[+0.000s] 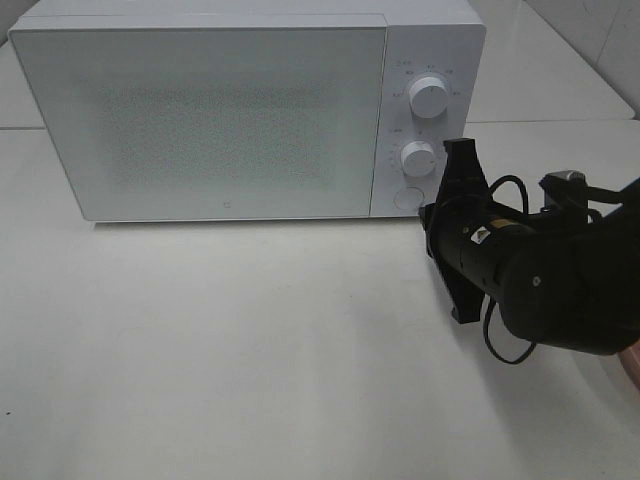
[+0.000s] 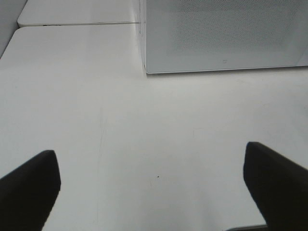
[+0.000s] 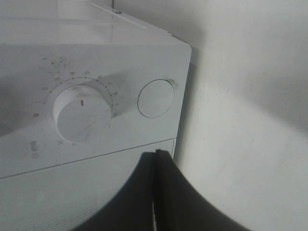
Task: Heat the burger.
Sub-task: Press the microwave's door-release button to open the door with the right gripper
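My high camera looks down from the front on the whole microwave (image 1: 200, 110) and the desk (image 1: 250, 360) before it. The left wrist camera sits low over the desk, facing the microwave's door (image 2: 221, 33) from well back. The right wrist camera is close up on the lower dial (image 3: 82, 113) and round button (image 3: 155, 97), both also seen from above.

White microwave (image 1: 430, 40), grey-speckled door (image 1: 200, 120), white table (image 1: 250, 350)

Shut white microwave (image 1: 230, 110) with upper dial (image 1: 430, 97), lower dial (image 1: 417, 159), round button (image 1: 406, 197), on table (image 1: 250, 350)
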Available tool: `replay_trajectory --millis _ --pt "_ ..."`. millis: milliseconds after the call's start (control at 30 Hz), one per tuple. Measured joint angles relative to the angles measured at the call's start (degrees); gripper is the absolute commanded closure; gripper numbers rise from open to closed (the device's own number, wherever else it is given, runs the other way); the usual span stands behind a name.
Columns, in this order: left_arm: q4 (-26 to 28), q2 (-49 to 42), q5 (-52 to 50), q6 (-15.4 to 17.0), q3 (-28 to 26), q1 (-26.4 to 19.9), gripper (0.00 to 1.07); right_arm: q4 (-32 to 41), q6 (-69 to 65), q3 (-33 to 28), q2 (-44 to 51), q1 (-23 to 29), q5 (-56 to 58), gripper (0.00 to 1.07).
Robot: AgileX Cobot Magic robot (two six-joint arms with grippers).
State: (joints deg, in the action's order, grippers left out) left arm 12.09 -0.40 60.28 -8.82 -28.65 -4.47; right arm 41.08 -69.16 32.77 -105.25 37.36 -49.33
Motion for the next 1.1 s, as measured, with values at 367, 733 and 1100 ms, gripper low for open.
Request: replay_trajectory --millis 367,733,1100 --pt "0.00 0.00 0.00 0.00 0.00 0.00 0.09 -3.84 -1.55 5.79 -4.58 -4.07 1.38 1.07" --pt "0.00 0.00 0.00 0.00 0.00 0.00 0.09 -5.79 -3.95 10.43 -10.20 -4.81 2.64 1.07" --pt "0.00 0.00 0.00 0.00 0.00 0.00 0.09 -5.96 -3.95 14.27 -13.64 -6.93 3.04 1.07"
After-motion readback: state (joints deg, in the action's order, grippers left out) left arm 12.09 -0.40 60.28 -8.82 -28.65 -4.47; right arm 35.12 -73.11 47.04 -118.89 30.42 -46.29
